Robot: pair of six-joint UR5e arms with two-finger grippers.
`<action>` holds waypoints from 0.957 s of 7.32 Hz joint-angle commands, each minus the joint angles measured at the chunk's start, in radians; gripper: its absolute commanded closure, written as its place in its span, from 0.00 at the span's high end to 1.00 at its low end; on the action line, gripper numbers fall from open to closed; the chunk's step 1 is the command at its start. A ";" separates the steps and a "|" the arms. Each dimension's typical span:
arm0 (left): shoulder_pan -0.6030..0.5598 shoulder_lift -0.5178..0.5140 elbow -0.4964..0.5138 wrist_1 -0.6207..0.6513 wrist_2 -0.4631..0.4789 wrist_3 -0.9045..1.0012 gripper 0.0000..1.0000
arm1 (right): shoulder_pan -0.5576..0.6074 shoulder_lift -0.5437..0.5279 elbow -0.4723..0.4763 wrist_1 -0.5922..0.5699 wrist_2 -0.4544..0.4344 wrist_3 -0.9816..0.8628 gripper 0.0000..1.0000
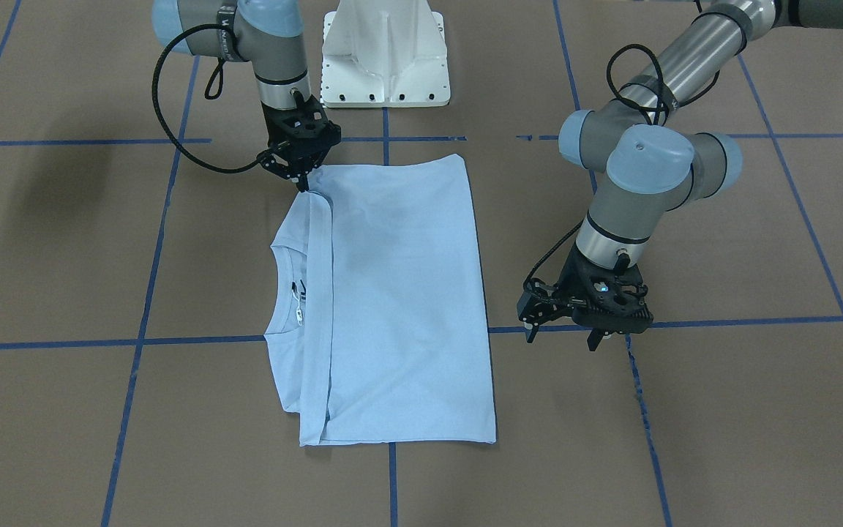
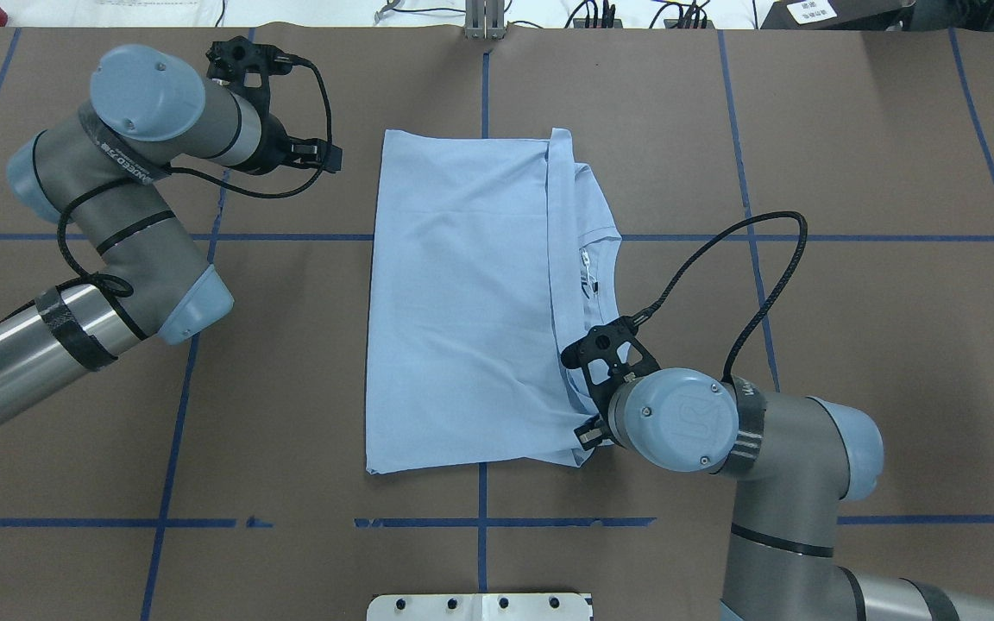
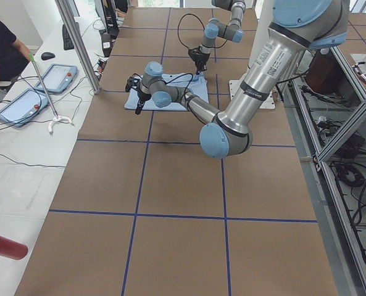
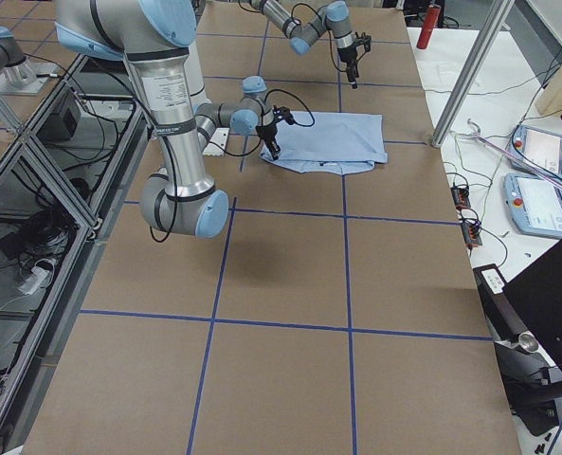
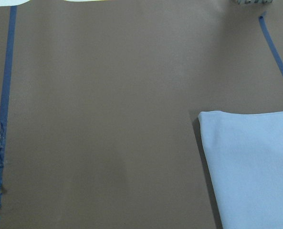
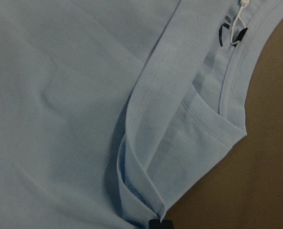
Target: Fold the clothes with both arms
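Overhead exterior shows you the T-shirt [image 2: 462, 302] flat mid-table, hem folded over toward the collar. The right gripper [image 1: 304, 183] pinches the near hem corner. The left gripper [image 1: 562, 338] hangs spread, off the cloth. Next, probably let go and regrasp.

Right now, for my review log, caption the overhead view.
Folded light-blue T-shirt: right tool pinches its near right corner, open left tool hangs beside its far left corner.

The left arm [image 2: 117, 259] and right arm [image 2: 790, 448] are shiny grey tubes with light-blue round caps. Black cables [image 2: 804, 241] loop beside them.
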 commanded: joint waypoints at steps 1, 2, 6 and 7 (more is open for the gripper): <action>0.000 0.002 0.003 -0.001 0.000 0.006 1.00 | 0.006 -0.097 0.132 -0.060 0.132 0.149 0.00; 0.000 -0.001 0.009 -0.001 0.000 0.010 1.00 | 0.005 -0.111 0.150 -0.082 0.128 0.186 0.21; 0.003 -0.018 0.016 -0.001 0.000 0.003 1.00 | 0.121 -0.051 0.075 -0.070 0.117 0.170 1.00; 0.003 -0.027 0.016 0.001 -0.003 -0.002 1.00 | 0.177 -0.011 0.064 -0.068 0.125 0.145 1.00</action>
